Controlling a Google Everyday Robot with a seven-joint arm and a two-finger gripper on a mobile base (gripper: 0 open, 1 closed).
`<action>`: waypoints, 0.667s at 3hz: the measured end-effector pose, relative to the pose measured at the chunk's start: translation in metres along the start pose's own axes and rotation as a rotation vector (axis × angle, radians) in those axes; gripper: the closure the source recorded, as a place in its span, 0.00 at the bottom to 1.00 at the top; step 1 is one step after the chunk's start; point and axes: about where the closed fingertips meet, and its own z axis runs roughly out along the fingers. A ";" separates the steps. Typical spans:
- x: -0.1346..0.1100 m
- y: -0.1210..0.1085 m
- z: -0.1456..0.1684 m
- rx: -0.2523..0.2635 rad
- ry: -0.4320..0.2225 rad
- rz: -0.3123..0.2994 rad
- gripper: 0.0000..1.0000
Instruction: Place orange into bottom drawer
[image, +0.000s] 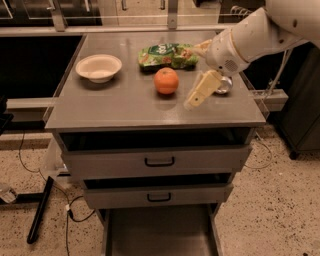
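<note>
The orange (166, 80) sits mid-worktop (120, 107). The gripper (195, 76) hovers just right of the orange, its fingers spread wide and empty, opening toward it. Bottom drawer (160, 232) lies open, well below the orange.

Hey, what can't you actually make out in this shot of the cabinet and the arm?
All in the camera view:
- bottom drawer: its front end is cut off by the lower edge.
- shiny metal thing: mostly hidden behind the gripper, which hangs right of the orange.
- green bag: lettering too small to read.
</note>
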 end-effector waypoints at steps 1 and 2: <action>0.002 -0.019 0.018 0.013 -0.041 0.028 0.00; 0.000 -0.032 0.039 -0.010 -0.094 0.079 0.00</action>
